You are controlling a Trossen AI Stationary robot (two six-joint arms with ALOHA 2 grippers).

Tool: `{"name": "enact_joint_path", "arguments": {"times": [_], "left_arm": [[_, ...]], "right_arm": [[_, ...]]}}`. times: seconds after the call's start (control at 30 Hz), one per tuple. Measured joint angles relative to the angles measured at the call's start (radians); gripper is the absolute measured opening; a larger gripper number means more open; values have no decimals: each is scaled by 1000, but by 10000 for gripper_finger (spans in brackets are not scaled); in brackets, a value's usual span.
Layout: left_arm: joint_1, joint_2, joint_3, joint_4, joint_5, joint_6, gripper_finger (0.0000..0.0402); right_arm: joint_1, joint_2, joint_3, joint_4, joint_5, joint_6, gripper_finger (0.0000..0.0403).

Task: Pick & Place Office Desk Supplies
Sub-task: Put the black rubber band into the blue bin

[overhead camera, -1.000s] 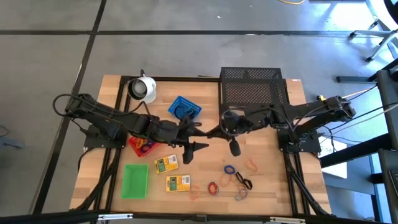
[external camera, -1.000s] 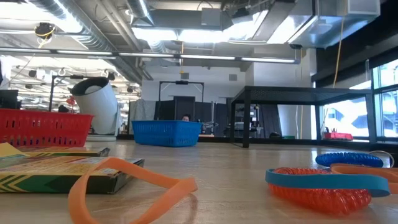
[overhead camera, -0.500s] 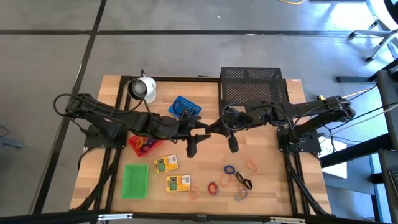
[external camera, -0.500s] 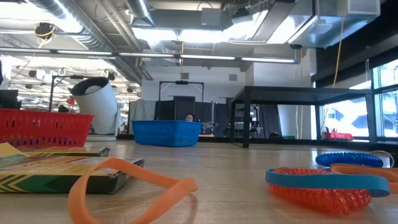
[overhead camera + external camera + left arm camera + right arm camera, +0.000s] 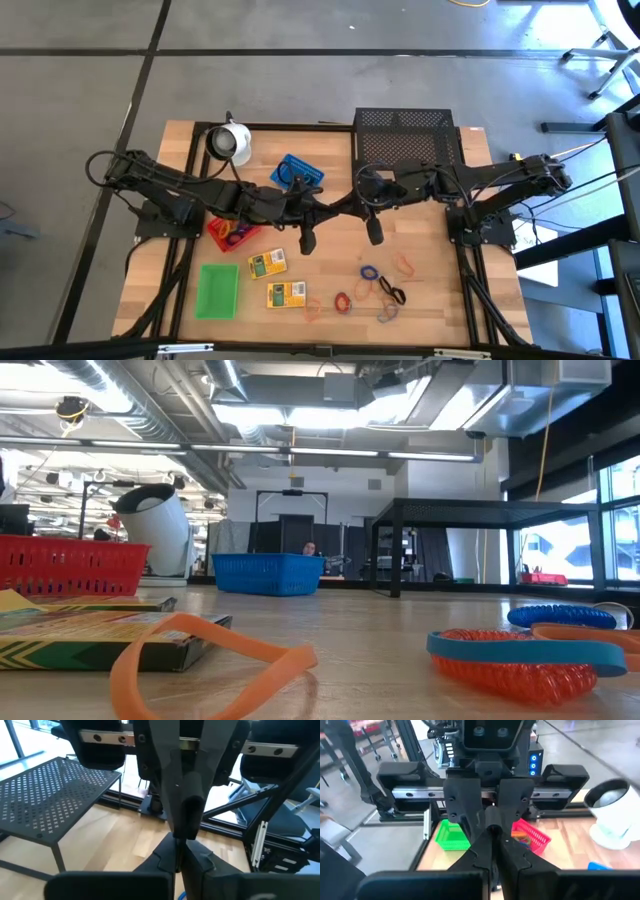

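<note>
Dark left gripper (image 5: 336, 210) closed | right gripper (image 5: 348, 208) closed, tips meeting | ribbed coil loops (image 5: 369, 272) on wood table (image 5: 440, 290)

White round thing (image 5: 230, 143) near table's (image 5: 430, 310) far left corner. Big black mesh rack (image 5: 405, 147) at far edge, right of middle. Grey floor (image 5: 300, 70) all around.

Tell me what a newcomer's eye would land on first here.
The two dark arms meeting tip to tip over the middle of the table: the left tool and the right tool are both shut and seem to touch. Next, the scatter of coloured loops at the front right, and the black wire-mesh rack at the back.
</note>
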Motion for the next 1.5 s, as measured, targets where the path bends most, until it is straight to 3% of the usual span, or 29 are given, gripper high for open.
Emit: {"name": "enact_joint_path", "arguments": {"times": [0.13, 0.3, 0.5, 0.67, 0.8, 0.97, 1.3, 1.5], "left_arm": [[0, 0, 0, -2, -2, -25, 6], [7, -1, 0, -90, 0, -135, 5], [31, -6, 0, -428, -1, -375, 5], [47, -4, 0, -771, 7, -576, 5], [67, 6, 0, -895, 0, -646, 5], [122, 43, 0, -861, -54, -595, 4], [356, 225, 0, -780, -15, -395, 5], [481, 316, 0, -760, 51, -322, 9]], "right_arm": [[-19, 0, 0, -10, -7, 41, 43], [-40, -23, 0, -79, -67, 46, 112], [-45, -93, 0, -229, -73, 41, 186], [-45, -151, 0, -350, -72, 79, 200], [-44, -172, 0, -416, -70, 142, 200], [-29, -173, 0, -464, -70, 170, 201], [46, -166, -125, -512, -63, 200, 201], [60, -166, -293, -508, 94, 375, 201]]}}
